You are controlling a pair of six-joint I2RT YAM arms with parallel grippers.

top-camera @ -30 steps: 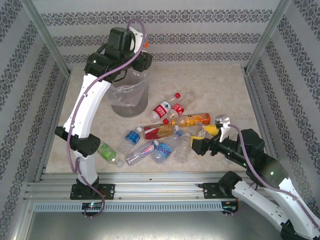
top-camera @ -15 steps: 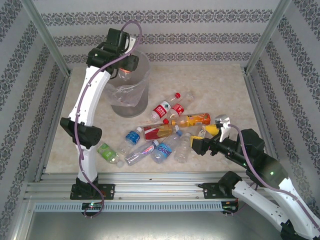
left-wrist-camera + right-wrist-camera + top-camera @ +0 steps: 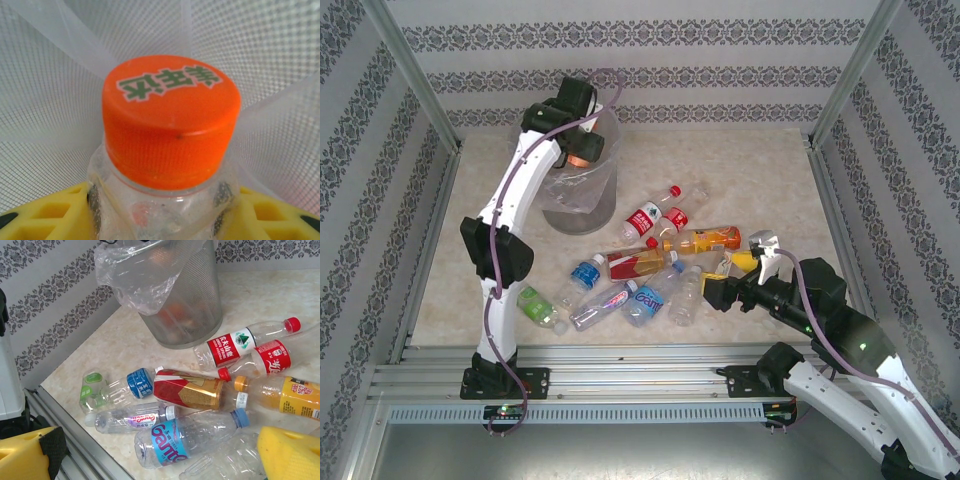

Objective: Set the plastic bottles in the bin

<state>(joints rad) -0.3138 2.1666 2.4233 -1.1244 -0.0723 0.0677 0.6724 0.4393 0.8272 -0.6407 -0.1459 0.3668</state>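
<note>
Bottle point(image 3: 167, 167), orange cap point(image 3: 170, 112) printed with green Chinese characters, is pinched in your left gripper point(image 3: 161, 214) inside the bin point(image 3: 582, 205), label cut off; right gripper point(image 3: 160, 452) gapes empty.

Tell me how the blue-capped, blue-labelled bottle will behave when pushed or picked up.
The blue-capped bottle looks empty, so it is probably light. Lying on its side on the smooth table, it would likely roll when pushed, though the pink-labelled bottle beside it may block that. Its thin clear wall would probably dent under a firm grip.
</note>
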